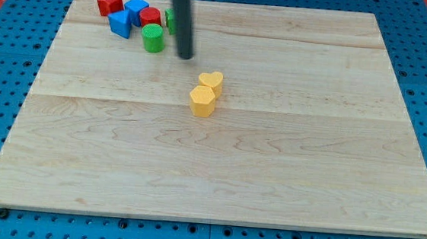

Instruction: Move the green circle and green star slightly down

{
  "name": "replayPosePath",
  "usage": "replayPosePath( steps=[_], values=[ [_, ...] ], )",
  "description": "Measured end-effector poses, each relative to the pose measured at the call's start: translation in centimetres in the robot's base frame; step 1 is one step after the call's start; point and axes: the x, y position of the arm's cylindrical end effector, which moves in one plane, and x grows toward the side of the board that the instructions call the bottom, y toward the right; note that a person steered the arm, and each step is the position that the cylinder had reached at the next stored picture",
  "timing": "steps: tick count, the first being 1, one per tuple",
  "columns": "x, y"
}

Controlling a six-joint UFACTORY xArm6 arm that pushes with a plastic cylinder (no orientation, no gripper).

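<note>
So my tip (185, 56) is moving low over the worktop (270, 177) just off the cluster at the view's top left, roughly at 4 o'clock from the green circle (153, 38) and close beside it without touching, as far as I can tell. The green star (170, 20) is mostly hidden behind the rod, only a sliver of green shows at the rod's left edge, so I can't really confirm its shape or whether the rod touches it.

The rest of the pile sits at 9 to 11 o'clock from the circle: two red blocks (110, 3) (150, 17) and two blue blocks (136, 10) (119, 23), all bunched tight. That's why this is fiddly, the greens are on the pile's outer edge, and a downward shove needs the tip above them, at their 12 o'clock, where the reds and blues crowd in.

Right now the tip is on the wrong side for that, I'd guess. There are no fingers on this rig, just a bare rod, so nothing opens, closes or grips.

The yellow heart (211, 82) and yellow hexagon (202, 101) touch each other well apart at 5 o'clock, out of the way
</note>
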Motion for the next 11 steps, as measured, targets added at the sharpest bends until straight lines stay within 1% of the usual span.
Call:
replayPosePath(
  steps=[1, 2, 3, 4, 5, 6, 7, 8, 9, 10, 11],
  values=[
    [-6.8, 1.8],
    [-9.3, -2.8],
    [-9.2, -4.3],
    [-6.2, -4.5],
    [-4.6, -4.4],
    [-7.7, -3.2],
    [-5.7, -7.1],
    [0.0, -6.7],
    [1.8, -7.3],
    [1.7, -8.9],
    [-0.3, -9.5]
  ],
)
